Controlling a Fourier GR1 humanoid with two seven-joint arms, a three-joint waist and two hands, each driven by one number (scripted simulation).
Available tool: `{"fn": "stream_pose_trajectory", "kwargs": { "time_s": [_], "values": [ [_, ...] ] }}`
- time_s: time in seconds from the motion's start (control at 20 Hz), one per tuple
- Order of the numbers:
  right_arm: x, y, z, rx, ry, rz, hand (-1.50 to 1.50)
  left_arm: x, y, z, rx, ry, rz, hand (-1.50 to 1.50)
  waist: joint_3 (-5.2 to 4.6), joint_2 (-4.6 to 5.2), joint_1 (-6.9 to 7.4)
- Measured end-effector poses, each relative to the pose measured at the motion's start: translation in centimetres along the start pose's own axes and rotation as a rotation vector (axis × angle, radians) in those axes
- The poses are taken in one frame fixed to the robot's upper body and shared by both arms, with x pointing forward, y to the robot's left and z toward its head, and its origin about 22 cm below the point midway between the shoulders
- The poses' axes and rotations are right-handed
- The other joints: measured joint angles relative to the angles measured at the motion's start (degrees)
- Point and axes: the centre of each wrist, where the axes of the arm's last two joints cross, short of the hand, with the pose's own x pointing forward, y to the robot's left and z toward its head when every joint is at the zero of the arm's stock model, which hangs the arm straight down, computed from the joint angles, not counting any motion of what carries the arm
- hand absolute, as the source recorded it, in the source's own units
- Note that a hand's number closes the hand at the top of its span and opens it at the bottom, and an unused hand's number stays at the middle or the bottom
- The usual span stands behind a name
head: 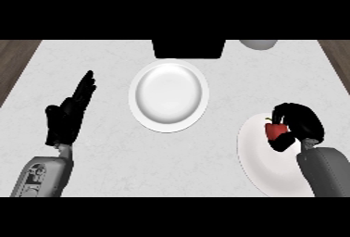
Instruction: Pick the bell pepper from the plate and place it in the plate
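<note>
curling right hand (298,124) fingers around the red bell pepper (275,131), sitting on the plate (263,166) by the counter's (109,157) right edge. resting left hand (68,115) near the left edge, fingers straight. lying empty mid-counter, second plate (169,96).

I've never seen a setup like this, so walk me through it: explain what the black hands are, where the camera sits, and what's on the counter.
The picture is taken from the robot's head, looking steeply down at a pale counter. Two grey forearms with black hands come in from below. The left hand rests open, fingers straight, holding nothing. The right hand has its fingers curled round a red bell pepper above the right plate. A second white plate lies empty in the middle. A dark box and a grey object sit at the far edge.
</note>
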Motion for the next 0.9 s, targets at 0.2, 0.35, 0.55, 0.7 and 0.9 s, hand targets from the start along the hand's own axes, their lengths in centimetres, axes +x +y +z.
{"fn": "stream_pose_trajectory", "kwargs": {
  "time_s": [0.2,0.35,0.55,0.7,0.9],
  "values": [
    [1.0,-2.4,0.5,-0.157,-0.092,-0.057,1.5,0.0,0.1,-0.3,0.008,0.002,-0.003,0.0,0.0,-0.1,-0.48],
    [2.3,-4.2,1.0,-0.298,-0.186,-0.113,1.5,-0.3,0.4,-0.3,0.011,0.003,-0.006,0.0,0.0,-0.16,-0.59],
    [4.2,-6.7,1.9,-0.414,-0.32,-0.176,1.5,-0.3,0.7,-0.4,0.006,0.003,-0.005,0.0,-0.01,-0.16,-0.52],
    [6.4,-7.8,2.5,-0.458,-0.417,-0.213,1.5,-0.2,0.4,-0.1,-0.004,0.001,0.001,0.0,-0.02,-0.16,-0.26],
    [9.8,-8.9,3.3,-0.433,-0.507,-0.277,1.5,-0.3,0.2,-0.6,-0.001,0.001,-0.008,0.0,-0.02,-0.08,-0.18]
  ]
}}
